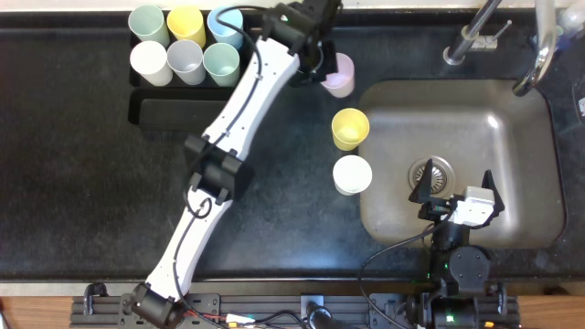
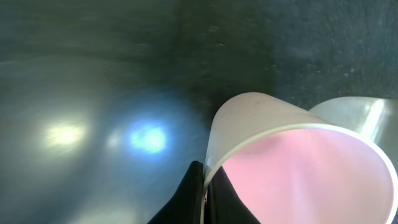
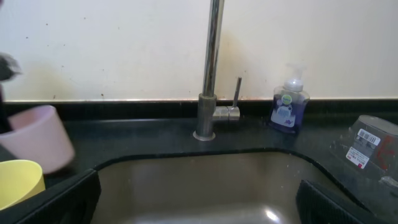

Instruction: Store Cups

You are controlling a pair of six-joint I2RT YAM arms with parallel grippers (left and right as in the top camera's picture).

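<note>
On the bench (image 1: 73, 183), the tray (image 1: 174, 108) holding 6 cups (image 1: 186, 57) sits at the far-left corner and the sink (image 1: 512, 119) at the right. The left hand (image 1: 320, 59) pinches the pink cup (image 1: 340, 75) by its rim near the sink's far-left corner, so the tray lies leftward along the far edge. The right hand (image 1: 454, 187) hangs spread over the sink, farther off. The yellow cup (image 1: 350, 128) and white cup (image 1: 352, 174) wait at the sink's left edge.

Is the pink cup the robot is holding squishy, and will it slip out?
Probably a little squishy: the pink cup has a thin wall, so it likely flexes if squeezed. It looks empty, so likely light. The left gripper pinches just the rim, one finger inside, so it might swing or slip.
</note>
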